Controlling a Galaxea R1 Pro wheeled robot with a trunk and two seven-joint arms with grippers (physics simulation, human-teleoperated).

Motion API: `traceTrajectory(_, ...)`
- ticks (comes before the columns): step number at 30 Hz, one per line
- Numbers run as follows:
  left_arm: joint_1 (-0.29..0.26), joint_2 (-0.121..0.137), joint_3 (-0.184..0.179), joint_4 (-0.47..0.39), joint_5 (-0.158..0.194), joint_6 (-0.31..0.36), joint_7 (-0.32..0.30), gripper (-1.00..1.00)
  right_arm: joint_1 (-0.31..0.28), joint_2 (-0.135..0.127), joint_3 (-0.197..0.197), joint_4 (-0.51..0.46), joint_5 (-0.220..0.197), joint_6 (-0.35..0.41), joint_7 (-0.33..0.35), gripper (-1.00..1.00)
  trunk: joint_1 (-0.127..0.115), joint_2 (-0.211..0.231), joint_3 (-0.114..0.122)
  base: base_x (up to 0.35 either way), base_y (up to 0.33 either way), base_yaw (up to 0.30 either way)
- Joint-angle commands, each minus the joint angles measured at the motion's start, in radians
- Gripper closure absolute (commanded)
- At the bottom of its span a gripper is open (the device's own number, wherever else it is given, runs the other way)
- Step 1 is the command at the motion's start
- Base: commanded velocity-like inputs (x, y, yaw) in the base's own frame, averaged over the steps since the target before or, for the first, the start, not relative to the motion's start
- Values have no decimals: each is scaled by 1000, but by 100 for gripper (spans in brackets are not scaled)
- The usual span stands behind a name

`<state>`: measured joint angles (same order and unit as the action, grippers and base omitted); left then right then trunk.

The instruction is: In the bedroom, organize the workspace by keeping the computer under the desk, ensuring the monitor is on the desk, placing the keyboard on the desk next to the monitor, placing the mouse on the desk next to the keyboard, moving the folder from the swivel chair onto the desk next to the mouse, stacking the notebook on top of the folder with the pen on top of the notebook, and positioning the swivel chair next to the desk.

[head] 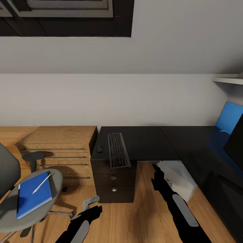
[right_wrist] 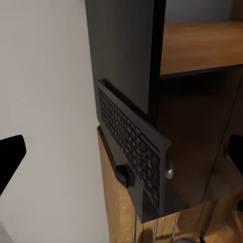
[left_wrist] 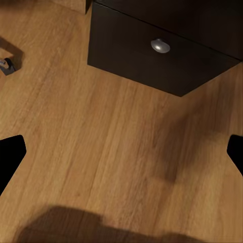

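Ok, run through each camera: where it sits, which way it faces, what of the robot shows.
Head view: on the head, looking forward and down at the desk, keyboard, chair with folder and pen; both arms show.
Left wrist view: near the left gripper, facing the floor and drawer unit; fingertips at the edges.
Right wrist view: near the right gripper, facing the keyboard and mouse.
Head and right wrist views share keyboard and mouse.

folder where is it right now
In the head view the blue folder lies on the swivel chair seat at lower left, with the pen on top.
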<state>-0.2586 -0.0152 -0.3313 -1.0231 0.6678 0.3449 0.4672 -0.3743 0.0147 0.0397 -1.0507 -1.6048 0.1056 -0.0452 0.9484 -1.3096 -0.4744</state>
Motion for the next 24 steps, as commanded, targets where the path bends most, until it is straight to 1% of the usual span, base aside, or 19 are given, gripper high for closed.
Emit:
traceTrajectory(1, -1, 0, -2, -2, 8, 2, 8, -100, 0, 0, 0, -2, -7, 1, -5, -100, -4, 7, 2, -25, 0, 0)
traceTrajectory(6, -1, 0, -3, -2, 9, 2, 8, -100, 0, -1, -1, -5, -7, 2, -5, -100, -23, 42, 18, -157, 0, 0)
traceTrajectory(12, -1, 0, -5, -2, 9, 2, 30, -100, 0, -5, -1, -2, 0, -17, -4, -100, -46, 84, 37, -285, -226, 0)
traceTrajectory(15, -1, 0, -5, -2, 9, 2, 36, -100, 0, -6, -3, 1, 24, -27, -5, -100, -58, 105, 46, -283, -232, 0)
traceTrajectory(20, -1, 0, -5, -2, 9, 2, 37, -100, 0, -6, -2, 3, 84, -29, -17, -100, -77, 140, 62, -282, -228, 0)
traceTrajectory(21, -1, 0, -5, -2, 9, 2, 37, -100, 0, -6, -1, 3, 114, -28, -30, -100, -81, 147, 65, -283, -212, 0)
traceTrajectory(22, -1, 0, -4, -2, 9, 2, 37, -100, 0, -6, 0, 1, 186, -25, -69, -100, -84, 154, 68, -289, -189, 0)
traceTrajectory(24, -1, 0, -3, -2, 9, 2, 37, -100, -1, -6, 1, -1, 226, -21, -87, -100, -92, 168, 74, -295, -174, 0)
